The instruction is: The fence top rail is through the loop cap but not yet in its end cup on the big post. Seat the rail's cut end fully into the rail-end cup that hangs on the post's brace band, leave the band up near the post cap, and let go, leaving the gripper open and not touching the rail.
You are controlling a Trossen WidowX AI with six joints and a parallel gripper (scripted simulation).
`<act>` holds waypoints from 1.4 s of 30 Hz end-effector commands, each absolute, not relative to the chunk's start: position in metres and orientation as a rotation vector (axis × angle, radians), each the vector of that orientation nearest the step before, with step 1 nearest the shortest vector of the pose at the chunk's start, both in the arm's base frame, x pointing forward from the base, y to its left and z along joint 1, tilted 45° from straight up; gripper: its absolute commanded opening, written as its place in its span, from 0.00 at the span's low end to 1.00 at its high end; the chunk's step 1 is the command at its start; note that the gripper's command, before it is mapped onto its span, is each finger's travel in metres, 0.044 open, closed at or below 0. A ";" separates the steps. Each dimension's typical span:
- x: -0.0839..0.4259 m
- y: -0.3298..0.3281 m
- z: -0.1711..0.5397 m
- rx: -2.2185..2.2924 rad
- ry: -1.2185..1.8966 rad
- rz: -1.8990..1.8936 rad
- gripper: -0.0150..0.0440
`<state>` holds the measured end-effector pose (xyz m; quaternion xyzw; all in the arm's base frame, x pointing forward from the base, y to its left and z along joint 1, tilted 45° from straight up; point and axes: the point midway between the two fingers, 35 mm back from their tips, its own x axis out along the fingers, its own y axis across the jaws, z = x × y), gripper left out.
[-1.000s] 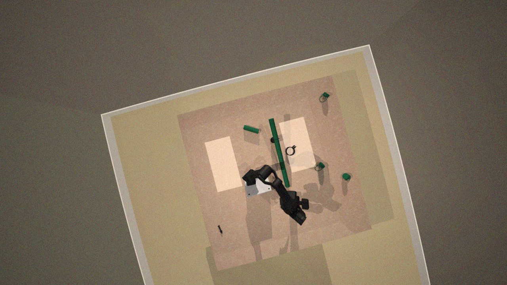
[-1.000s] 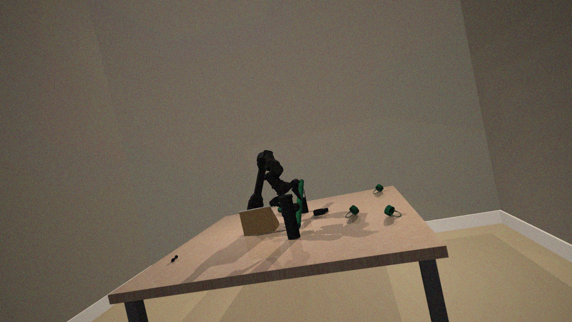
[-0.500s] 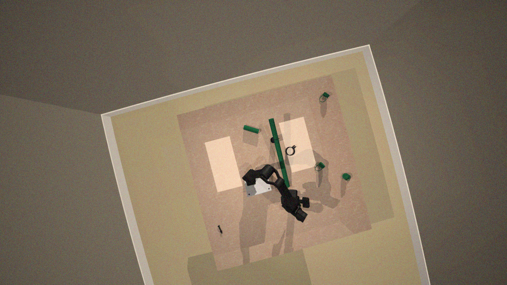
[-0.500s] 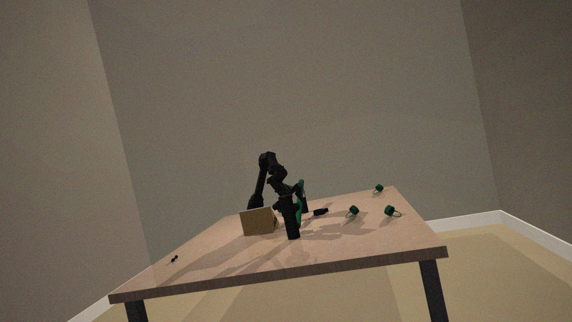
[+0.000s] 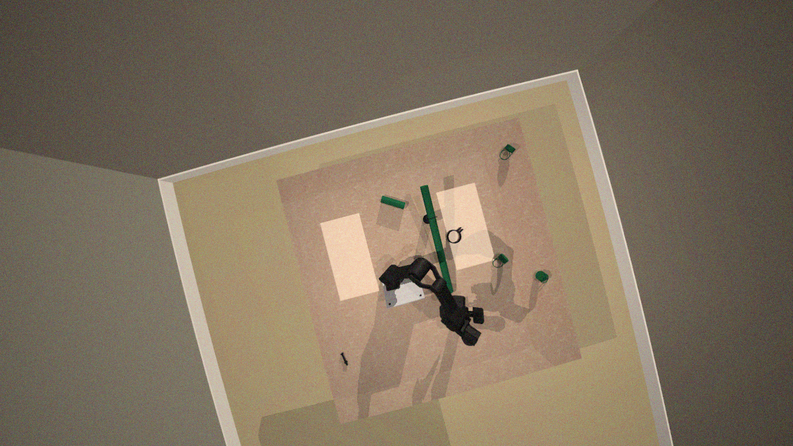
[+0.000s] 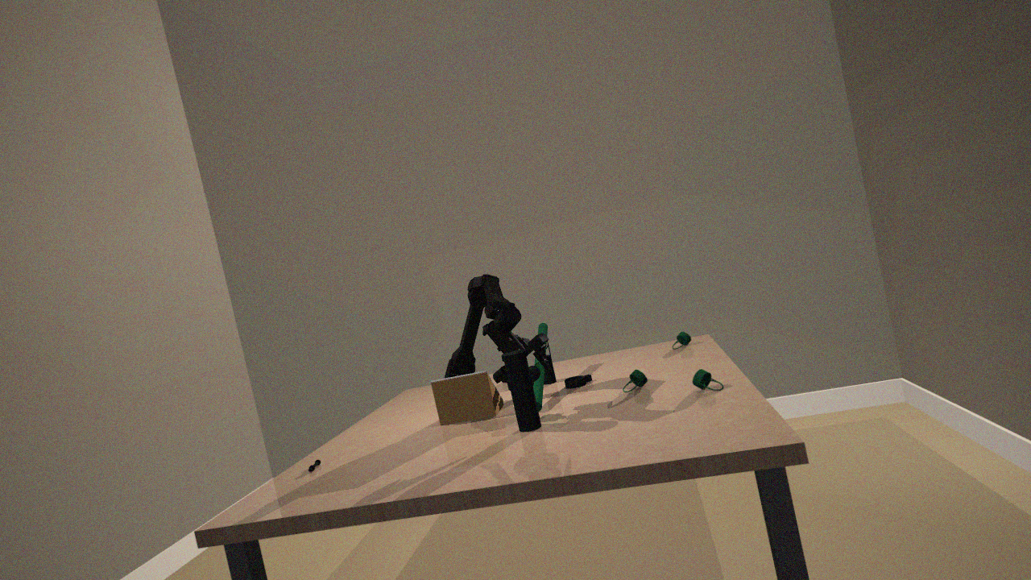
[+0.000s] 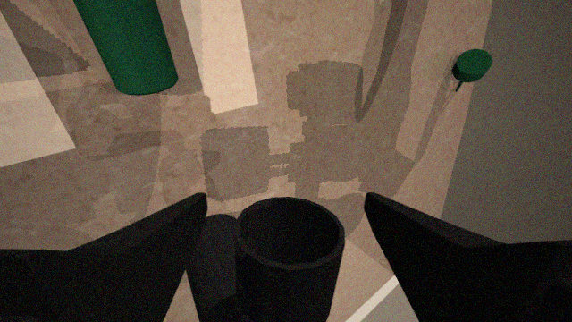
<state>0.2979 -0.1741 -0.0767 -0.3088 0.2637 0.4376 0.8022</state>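
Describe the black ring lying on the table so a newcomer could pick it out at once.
Start at the long green rail crossing the table's middle in the top view. Just beside it, on the bright sunlit patch, lies the ring. It alone is a bare black hoop; the nearby fittings have green caps.
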 end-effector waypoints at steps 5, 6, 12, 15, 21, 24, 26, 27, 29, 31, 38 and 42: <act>0.297 -0.172 -0.079 -0.646 0.565 0.939 0.64; 0.297 -0.172 -0.079 -0.646 0.565 0.939 0.60; 0.297 -0.172 -0.079 -0.646 0.565 0.939 0.40; 0.295 -0.171 -0.079 -0.654 0.553 0.946 0.27; 0.292 -0.171 -0.079 -0.674 0.521 0.962 0.25; 0.291 -0.171 -0.079 -0.681 0.510 0.967 0.25; 0.290 -0.171 -0.079 -0.687 0.501 0.972 0.25; 0.289 -0.171 -0.079 -0.691 0.494 0.975 0.25; 0.288 -0.171 -0.079 -0.697 0.485 0.980 0.25; 0.287 -0.171 -0.079 -0.700 0.480 0.983 0.25; 0.284 -0.171 -0.078 -0.720 0.448 0.998 0.25; 0.281 -0.171 -0.078 -0.732 0.429 1.007 0.25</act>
